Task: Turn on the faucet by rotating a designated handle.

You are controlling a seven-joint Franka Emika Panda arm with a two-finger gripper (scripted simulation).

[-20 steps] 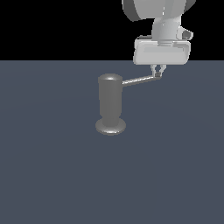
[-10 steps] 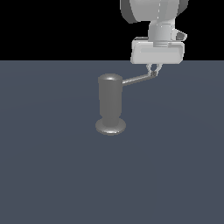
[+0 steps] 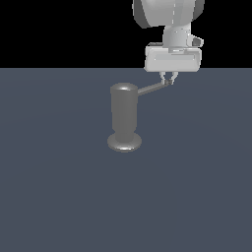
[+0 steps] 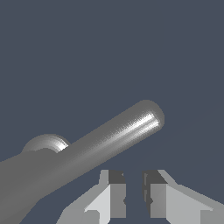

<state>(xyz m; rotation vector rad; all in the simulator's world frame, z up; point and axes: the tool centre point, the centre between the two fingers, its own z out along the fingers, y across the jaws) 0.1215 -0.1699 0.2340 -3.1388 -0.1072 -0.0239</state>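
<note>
The faucet [image 3: 124, 115] is a grey upright cylinder with a rounded top and a flared round foot, standing on the dark floor. Its handle [image 3: 153, 88], a thin grey rod, slants up from the cylinder's upper part toward the exterior view's right. My gripper [image 3: 168, 78] hangs straight down at the rod's outer tip, fingers nearly together and touching it. In the wrist view the handle [image 4: 113, 135] runs large across the picture, beside my gripper [image 4: 134, 180] and not between the fingers. A rounded part of the faucet [image 4: 43, 143] shows behind it.
A flat dark grey floor [image 3: 197, 187] spreads around the faucet, with a black background above it. The arm's white wrist body [image 3: 172, 58] sits above the handle's tip.
My gripper has moved toward the exterior view's left and slightly up in the picture. The handle's tip has swung with it, so the rod now looks shorter and steeper.
</note>
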